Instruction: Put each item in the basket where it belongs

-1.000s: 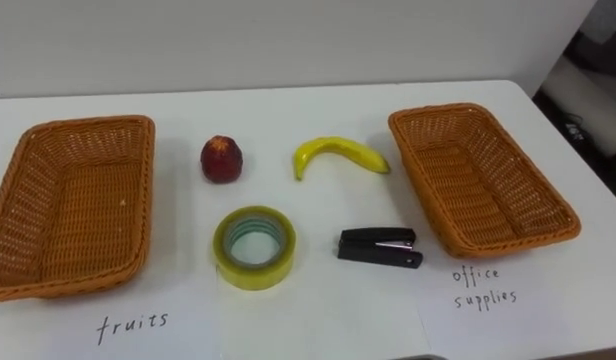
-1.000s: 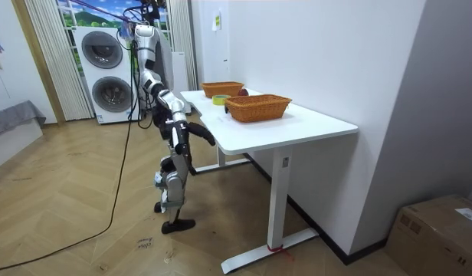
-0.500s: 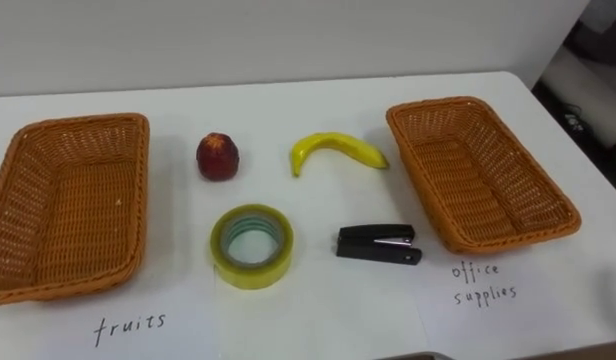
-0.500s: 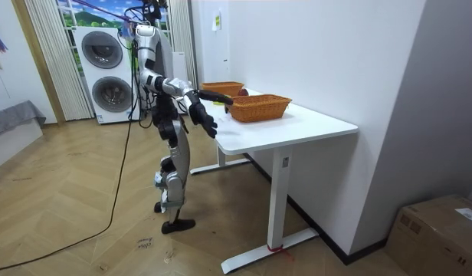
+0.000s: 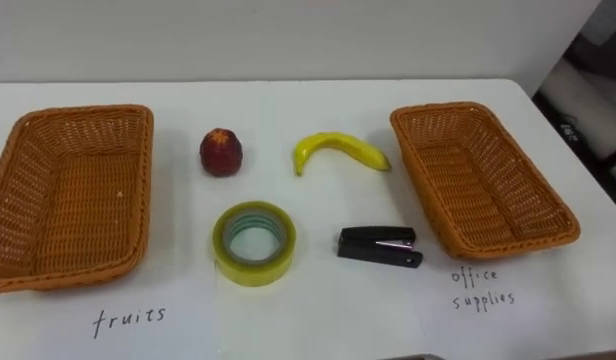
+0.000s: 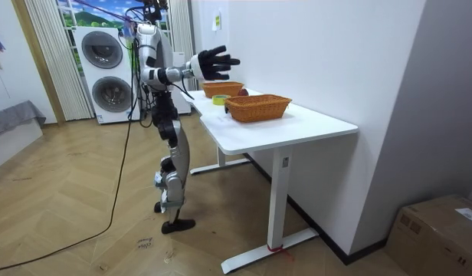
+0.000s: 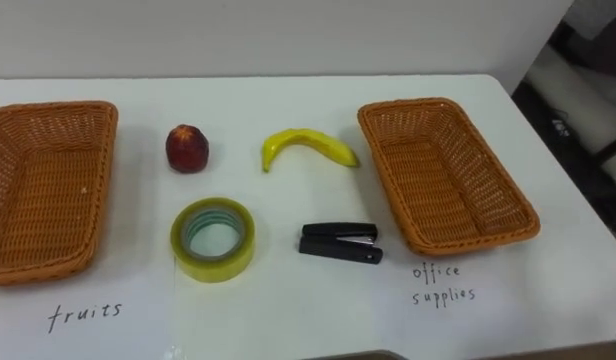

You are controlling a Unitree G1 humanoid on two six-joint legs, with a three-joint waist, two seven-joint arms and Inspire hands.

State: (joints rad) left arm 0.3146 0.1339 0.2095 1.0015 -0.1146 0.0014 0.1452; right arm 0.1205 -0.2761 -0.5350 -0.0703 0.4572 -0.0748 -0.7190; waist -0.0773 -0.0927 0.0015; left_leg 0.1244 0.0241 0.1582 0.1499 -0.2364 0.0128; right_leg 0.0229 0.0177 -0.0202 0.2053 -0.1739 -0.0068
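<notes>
I am watching the robot standing at the long side of the table (image 5: pixel 318 105), with stacked washing machines (image 6: pixel 106 73) behind it in the room view. It is holding its right hand (image 6: pixel 213 63) up in the air over the near edge, fingers spread wide and gripping nothing. On the table the left basket (image 5: pixel 138 190) is sitting empty, with a handwritten label (image 5: pixel 131 321) in front of it. The right basket (image 5: pixel 478 180) is sitting empty too, with its own label (image 5: pixel 478 285) in front. Between the baskets four things are lying apart from each other. A red fruit (image 5: pixel 221 153) and a banana (image 5: pixel 340 152) are lying in the far row. A tape roll (image 5: pixel 253 270) is lying flat in front of the fruit, and a black stapler (image 5: pixel 380 246) is lying in front of the banana, near the right basket but not touching it
</notes>
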